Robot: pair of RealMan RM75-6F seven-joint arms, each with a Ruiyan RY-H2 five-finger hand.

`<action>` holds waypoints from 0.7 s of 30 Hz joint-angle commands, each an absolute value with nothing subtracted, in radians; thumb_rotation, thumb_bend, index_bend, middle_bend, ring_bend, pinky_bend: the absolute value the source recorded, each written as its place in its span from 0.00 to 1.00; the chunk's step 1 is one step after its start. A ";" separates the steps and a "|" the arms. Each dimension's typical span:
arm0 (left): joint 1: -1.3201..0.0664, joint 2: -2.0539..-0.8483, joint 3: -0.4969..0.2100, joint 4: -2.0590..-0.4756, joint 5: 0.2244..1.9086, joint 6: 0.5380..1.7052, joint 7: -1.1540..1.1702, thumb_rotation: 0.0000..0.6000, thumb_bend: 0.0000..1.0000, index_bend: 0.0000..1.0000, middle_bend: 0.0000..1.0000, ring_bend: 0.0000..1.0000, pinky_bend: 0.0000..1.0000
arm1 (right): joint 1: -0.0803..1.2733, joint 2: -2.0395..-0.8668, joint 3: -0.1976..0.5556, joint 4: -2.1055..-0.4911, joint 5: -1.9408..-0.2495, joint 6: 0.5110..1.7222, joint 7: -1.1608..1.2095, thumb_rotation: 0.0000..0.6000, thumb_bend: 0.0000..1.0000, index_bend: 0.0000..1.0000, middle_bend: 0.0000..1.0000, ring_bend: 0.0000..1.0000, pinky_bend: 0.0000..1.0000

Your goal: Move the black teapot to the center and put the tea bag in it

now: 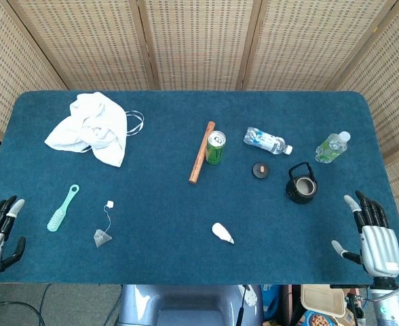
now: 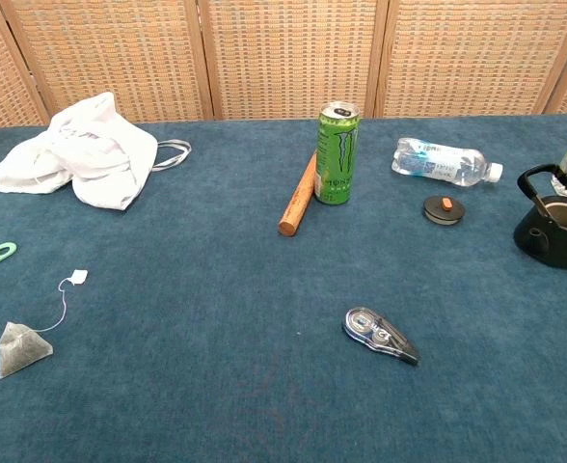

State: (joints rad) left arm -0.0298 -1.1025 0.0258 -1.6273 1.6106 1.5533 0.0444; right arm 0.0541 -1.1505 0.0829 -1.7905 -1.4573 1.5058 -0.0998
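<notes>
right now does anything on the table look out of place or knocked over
Nothing is spilled or broken. The clear bottle lies on its side behind the teapot's lid, which sits off the open black teapot. The white cloth is a crumpled heap at the far left.

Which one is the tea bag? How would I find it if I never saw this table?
Start at the white cloth in the table's far left corner and come toward the near edge, past the mint green brush. Right beside the brush lies the tea bag. It is a small grey pyramid on a thin string ending in a tiny white tag.
</notes>
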 commanded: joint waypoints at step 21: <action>-0.037 -1.105 0.019 -1.611 1.590 1.531 0.030 1.00 0.54 0.00 0.00 0.00 0.00 | 0.074 -1.162 0.091 -1.788 -1.460 1.486 -0.117 1.00 0.33 0.12 0.11 0.00 0.10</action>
State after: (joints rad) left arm -0.0370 -1.1051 0.0193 -1.6107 1.5897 1.5307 0.0302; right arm 0.0740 -1.1620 0.0903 -1.7885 -1.4597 1.4853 -0.1166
